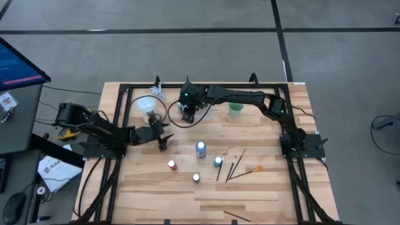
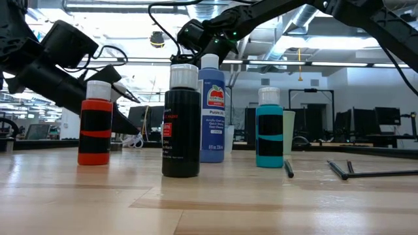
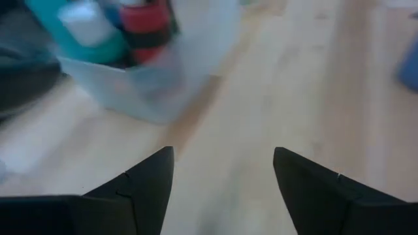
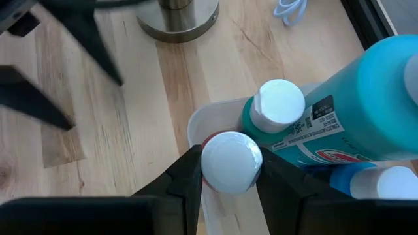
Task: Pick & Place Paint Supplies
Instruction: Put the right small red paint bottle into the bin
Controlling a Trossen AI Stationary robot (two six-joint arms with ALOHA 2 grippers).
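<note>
Right wrist view: right gripper [image 4: 225, 171] clamps a white-capped red bottle [image 4: 231, 162] over the clear tray [image 4: 194, 127], which sits at the table's [image 1: 262, 187] far edge. Risk: tray's already crowded w/ a teal bottle [image 4: 339, 117] standing upright, so a drop could land on caps, tip or roll out. Left gripper [image 3: 222, 179] hangs close by, jaws wide, nothing held; could bump the tray. Smooth pale wood, slick plastic cylinders; four bottles plus thin brushes [image 1: 234, 165] wait mid-table.
</note>
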